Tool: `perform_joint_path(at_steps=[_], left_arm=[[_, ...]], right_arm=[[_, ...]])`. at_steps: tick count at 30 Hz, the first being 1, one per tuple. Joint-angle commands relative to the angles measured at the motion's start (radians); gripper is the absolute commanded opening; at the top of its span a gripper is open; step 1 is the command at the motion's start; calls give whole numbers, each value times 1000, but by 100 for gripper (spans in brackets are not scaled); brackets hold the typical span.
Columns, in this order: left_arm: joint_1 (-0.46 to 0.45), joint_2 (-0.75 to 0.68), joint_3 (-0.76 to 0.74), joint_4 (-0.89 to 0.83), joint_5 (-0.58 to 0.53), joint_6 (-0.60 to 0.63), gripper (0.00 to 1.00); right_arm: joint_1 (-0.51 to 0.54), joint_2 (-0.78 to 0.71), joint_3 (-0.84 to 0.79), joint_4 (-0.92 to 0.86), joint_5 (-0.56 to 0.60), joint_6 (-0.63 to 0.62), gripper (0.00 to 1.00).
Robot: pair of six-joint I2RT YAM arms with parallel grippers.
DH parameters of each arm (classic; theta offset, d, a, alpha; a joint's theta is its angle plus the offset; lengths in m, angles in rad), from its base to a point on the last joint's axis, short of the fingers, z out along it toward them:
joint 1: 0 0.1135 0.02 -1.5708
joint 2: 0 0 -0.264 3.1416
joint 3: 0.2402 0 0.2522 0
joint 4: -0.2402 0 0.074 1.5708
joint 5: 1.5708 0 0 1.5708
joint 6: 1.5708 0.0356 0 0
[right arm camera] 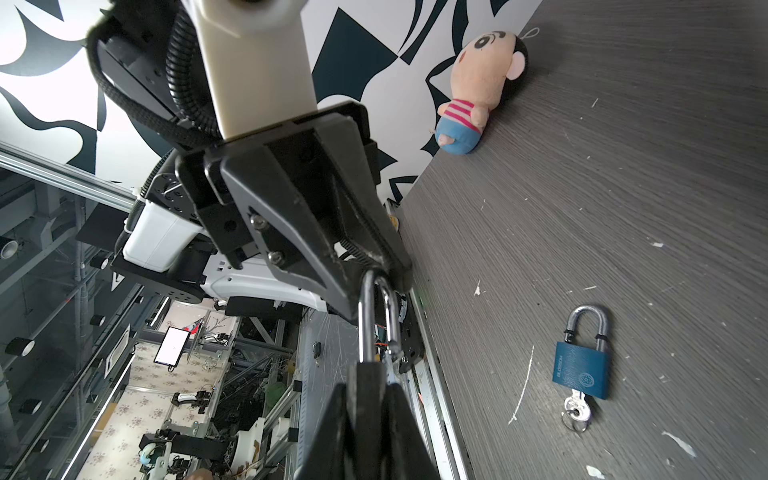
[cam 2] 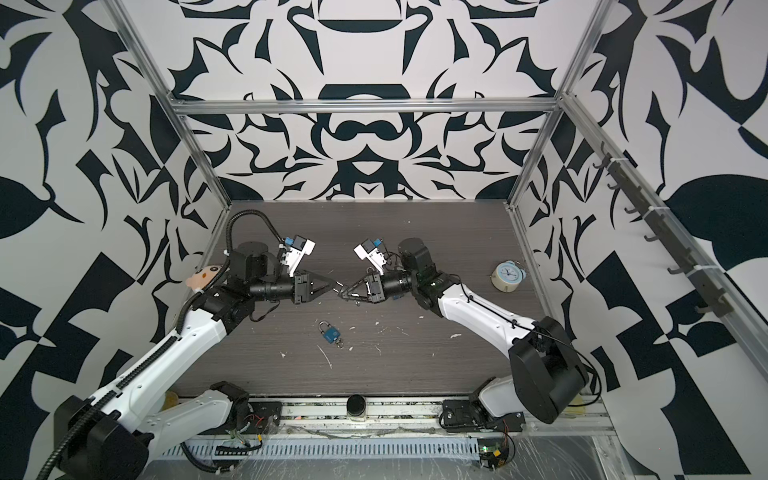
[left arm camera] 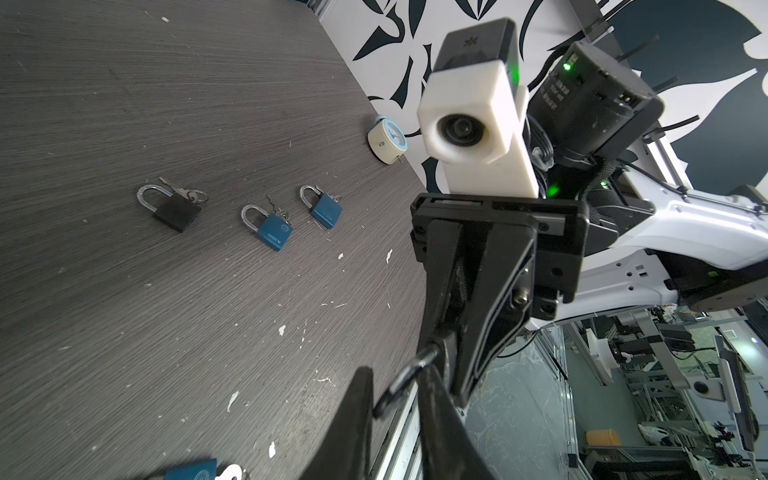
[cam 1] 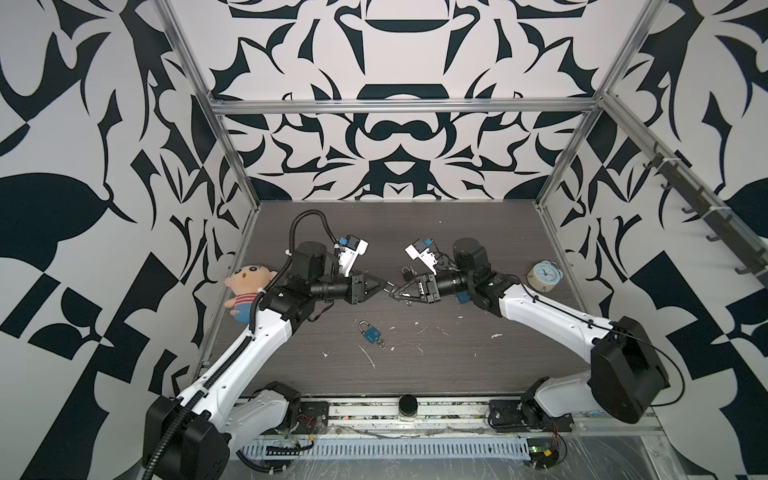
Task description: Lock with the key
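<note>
Right gripper (cam 1: 392,293) clamped on padlock (right arm camera: 368,372); left gripper (cam 1: 380,286) narrow round shackle (right arm camera: 366,316), contact unclear. Likely rigid, heavy, slick; best gripped on flat sides.

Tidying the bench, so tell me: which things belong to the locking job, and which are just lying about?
Job: held padlock, in the right tool, left tool at its shackle. Likely also the loose ones: blue padlock with its key, two more blue padlocks, black padlock.
Lying about: doll, alarm clock.
</note>
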Motion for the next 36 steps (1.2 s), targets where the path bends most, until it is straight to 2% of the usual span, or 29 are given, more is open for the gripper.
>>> perform_joint_path(at_steps=[1,10,16,21,29,36], left_arm=[[5,-9,-16,18,26,-7,24],[4,2,-17,39,46,-22,22],[5,7,-16,38,48,-21,14],[5,16,-22,19,36,-12,0],[4,26,-49,69,32,-40,0],[4,30,-59,96,37,-67,0]], right_arm=[[-3,2,43,73,-21,11,0],[-3,7,42,85,-20,21,0],[-4,7,43,88,-16,26,0],[-4,0,43,111,-25,56,0],[-4,-6,21,311,-75,237,0],[-3,-10,16,338,-67,269,0]])
